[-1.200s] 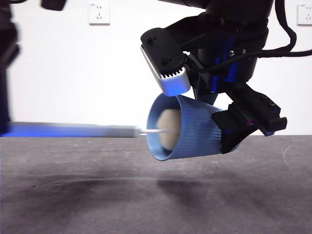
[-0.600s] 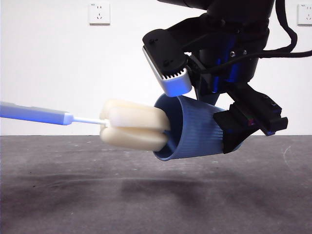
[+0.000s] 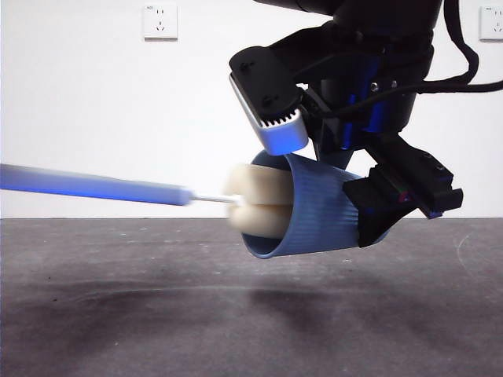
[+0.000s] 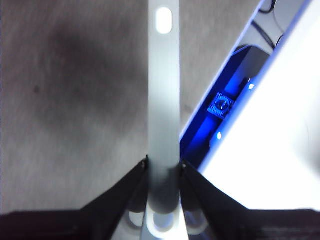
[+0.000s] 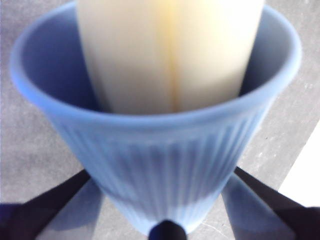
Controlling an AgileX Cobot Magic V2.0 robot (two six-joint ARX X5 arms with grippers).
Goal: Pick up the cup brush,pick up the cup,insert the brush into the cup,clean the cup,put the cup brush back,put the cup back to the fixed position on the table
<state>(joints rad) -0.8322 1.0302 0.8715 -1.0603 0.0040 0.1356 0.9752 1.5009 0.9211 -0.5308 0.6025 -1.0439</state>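
Observation:
The blue ribbed cup (image 3: 314, 216) hangs tilted on its side above the table (image 3: 196, 322), mouth facing left. My right gripper (image 3: 326, 184) is shut on it from above. In the right wrist view the cup (image 5: 165, 150) sits between the two dark jaws of the right gripper (image 5: 165, 205). The cup brush has its cream sponge head (image 3: 255, 208) partly inside the cup's mouth, filling much of the opening (image 5: 170, 50). Its slim handle (image 3: 94, 187) runs off to the left. My left gripper (image 4: 164, 167) is shut on the grey handle (image 4: 164, 100), whose looped end (image 4: 164, 20) points away.
A white wall with two sockets (image 3: 159, 21) (image 3: 491, 23) stands behind the table. The right arm's dark body (image 3: 377, 47) fills the upper right. A blue-lit part and a white surface (image 4: 260, 165) lie beside the handle in the left wrist view.
The sponge head went from deep in the cup to almost out on the left, and is now pushed partly back in. The cup and right gripper stayed still.

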